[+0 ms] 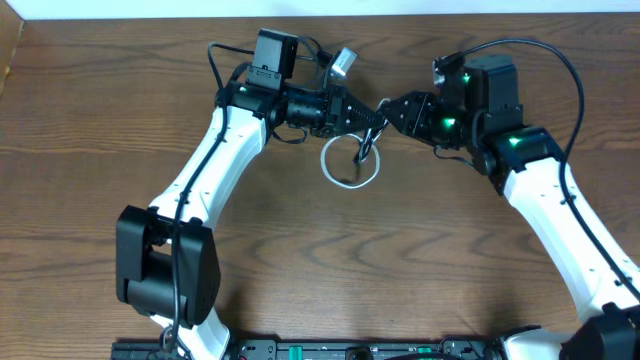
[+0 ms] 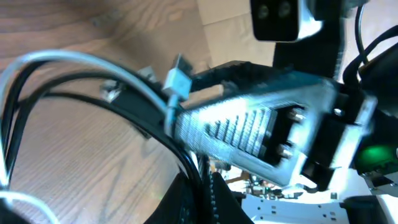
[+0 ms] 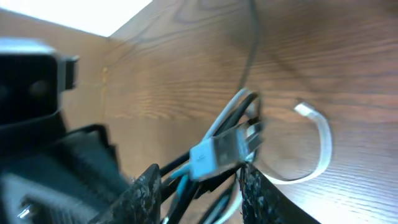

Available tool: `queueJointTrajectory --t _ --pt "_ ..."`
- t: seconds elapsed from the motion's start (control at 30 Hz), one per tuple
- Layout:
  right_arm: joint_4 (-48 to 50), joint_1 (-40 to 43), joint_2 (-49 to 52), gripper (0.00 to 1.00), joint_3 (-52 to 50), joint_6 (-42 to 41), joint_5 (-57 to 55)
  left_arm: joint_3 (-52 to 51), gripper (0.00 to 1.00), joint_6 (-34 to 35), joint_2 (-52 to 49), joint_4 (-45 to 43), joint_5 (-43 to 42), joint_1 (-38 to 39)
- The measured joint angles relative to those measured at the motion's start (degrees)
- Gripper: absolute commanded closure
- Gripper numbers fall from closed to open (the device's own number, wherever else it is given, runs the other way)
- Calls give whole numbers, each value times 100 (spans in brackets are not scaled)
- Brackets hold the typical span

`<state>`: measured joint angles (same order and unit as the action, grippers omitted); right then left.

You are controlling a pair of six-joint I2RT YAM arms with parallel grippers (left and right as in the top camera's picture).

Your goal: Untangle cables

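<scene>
The cables (image 1: pixel 362 150) were at the upper centre of the overhead view. A thin white cord (image 1: pixel 325 165) curled in a small ring, held up above the brown wood-grain desk (image 1: pixel 100 120). A thin black cord (image 1: pixel 366 140) hung across it from the meeting grippers. A boxy silver camera (image 1: pixel 343 62) stuck up just above the left arm's wrist.

The left arm, white shells with black joints, reached from lower left up and then right. The left gripper (image 1: pixel 368 120) was nearly closed on the cables, which ran down between its dark fingers in the left wrist view. Facing it tip to tip was the right gripper (image 1: pixel 392 108), whose arm bent in from the lower right. Its rough black fingers (image 3: pixel 146 193) stood either side of the blurred bundle of white and black cord. I could not tell whether they pinched it.
</scene>
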<state>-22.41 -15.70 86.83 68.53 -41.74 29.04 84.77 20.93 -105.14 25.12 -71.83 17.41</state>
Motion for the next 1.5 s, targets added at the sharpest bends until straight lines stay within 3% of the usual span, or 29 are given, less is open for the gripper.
queueJointTrajectory --t 0.2,0.37,0.7,0.87,1.2,1.5 --pt "0 -11 221 75 0 -175 -155 0 93 0 -9 -7 44 -9" --pt "-11 -9 280 90 0 -192 -317 0 92 -2 -9 -46 9 -11" --pt "-566 -20 282 89 -2 149 -293 0 93 481 -9 -1178 -26 -11" --pt "-647 -35 352 89 -2 413 -173 0 93 1515 -9 -2074 -35 -11" --pt "-212 -31 431 85 -2 1523 496 0 93 3534 -9 -2815 -52 -17" --pt "-378 -31 428 84 -2 2033 719 -22 93 5429 -9 -5082 -151 -31"
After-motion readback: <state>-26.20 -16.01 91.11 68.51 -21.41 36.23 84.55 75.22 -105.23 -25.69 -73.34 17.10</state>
